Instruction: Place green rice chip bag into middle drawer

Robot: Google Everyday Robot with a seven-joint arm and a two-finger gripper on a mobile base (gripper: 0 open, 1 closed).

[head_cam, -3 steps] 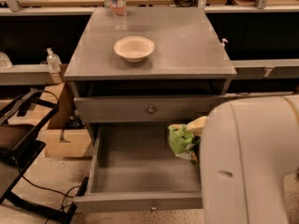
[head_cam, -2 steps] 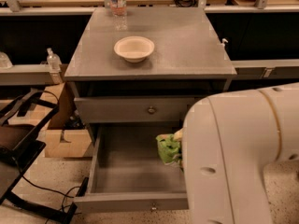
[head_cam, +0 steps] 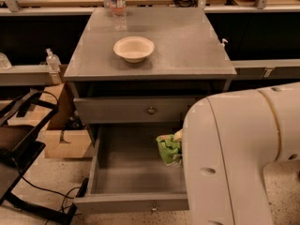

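One gripper (head_cam: pixel 179 136) is all we have, and only a pale tip of it shows at the edge of the big white arm housing (head_cam: pixel 234 158), so we cannot tell whether it is clamped or released. Touching that tip is the green rice chip bag (head_cam: pixel 168 150), within the right side of the open middle drawer (head_cam: pixel 131 203). We cannot say whether the bag hangs above the drawer floor or rests on it.

We judge the placing step to be in hand. The next move calls for letting go of the bag fully, then lifting out clear of the upper drawer front (head_cam: pixel 117 110).

We count one bag, one cream bowl (head_cam: pixel 134 48), one clear bottle (head_cam: pixel 117 3) on the cabinet top (head_cam: pixel 187 46), and two knobbed drawer fronts, one pulled open.
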